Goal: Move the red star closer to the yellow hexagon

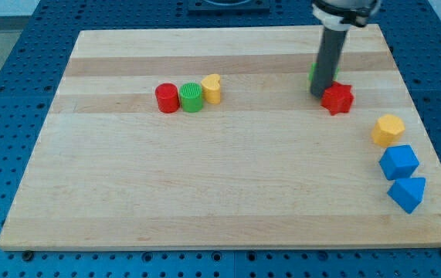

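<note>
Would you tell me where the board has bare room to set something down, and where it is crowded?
Free: the wide wood below the red cylinder, green cylinder and yellow heart, and the stretch between that row and my tip. Crowded: the view's right edge, where my tip touches the red star above the yellow hexagon, blue cube and blue wedge.

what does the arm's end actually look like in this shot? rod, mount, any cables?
Only the end of the arm shows. The rod is a straight, dark grey cylinder, plain and unmarked. Above it, at the view's top, sits a wider mount with a black band and a light rim. No cables or labels are visible. My tip ends blunt, just left of the red star.
</note>
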